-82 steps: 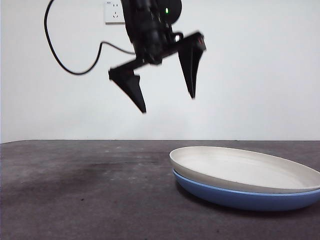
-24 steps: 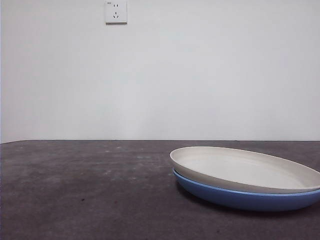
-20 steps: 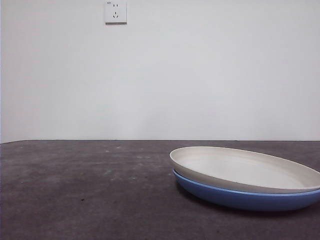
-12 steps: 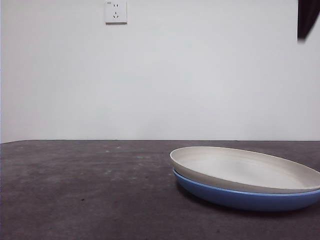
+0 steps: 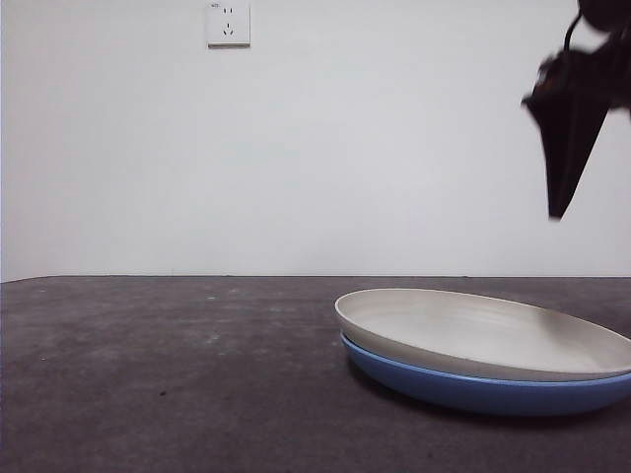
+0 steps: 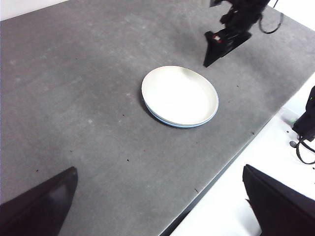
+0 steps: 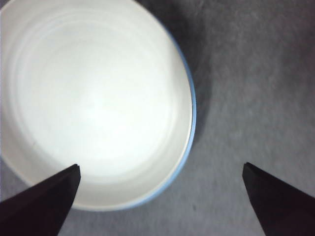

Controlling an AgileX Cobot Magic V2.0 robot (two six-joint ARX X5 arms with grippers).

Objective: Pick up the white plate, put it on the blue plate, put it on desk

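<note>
While the white plate (image 5: 483, 335) sits nested in the blue plate (image 5: 473, 389) on the table (image 5: 168, 374), right hand (image 7: 160, 196) hovers above them, spread, empty; left hand (image 6: 157, 206) spread, well apart.

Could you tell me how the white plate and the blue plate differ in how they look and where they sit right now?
The white plate is cream and matte; the blue plate is medium blue and glossier. The white plate lies on top, nested in the blue plate, which rests on the desk. The white plate's whole inside shows; the blue plate shows only as an outer rim beneath it. Both are round, shallow and about equal in width.
</note>
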